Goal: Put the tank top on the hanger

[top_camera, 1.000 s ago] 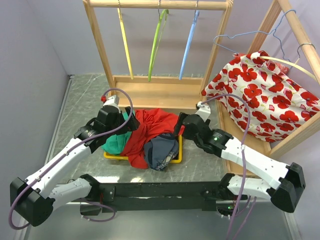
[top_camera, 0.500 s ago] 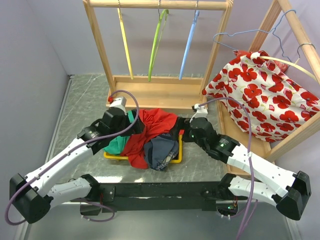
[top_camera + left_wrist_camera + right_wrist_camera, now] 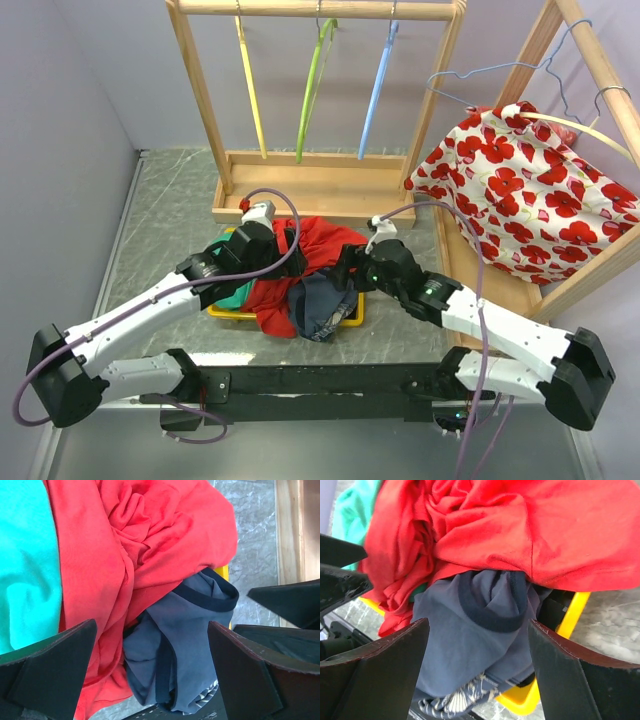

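The navy tank top (image 3: 318,303) lies crumpled in a yellow tray (image 3: 352,318), partly under a red garment (image 3: 318,243). It shows in the left wrist view (image 3: 192,635) and the right wrist view (image 3: 470,635), with pale print at its lower edge. The light blue hanger (image 3: 378,88) hangs on the wooden rack's top bar. My left gripper (image 3: 285,247) is open above the pile's left side; in its own view my left gripper (image 3: 150,672) holds nothing. My right gripper (image 3: 342,268) is open at the pile's right; in its own view my right gripper (image 3: 477,672) holds nothing.
A green garment (image 3: 230,292) lies at the tray's left. A yellow hanger (image 3: 250,85) and a lime green hanger (image 3: 312,90) hang beside the blue one. A wooden rack base (image 3: 310,185) stands behind the tray. A poppy-print cloth (image 3: 520,190) drapes a wooden frame at right.
Both arms have moved inward over the tray: the left gripper to the right and the right gripper to the left, now close above the clothes pile. The clothes have not moved.
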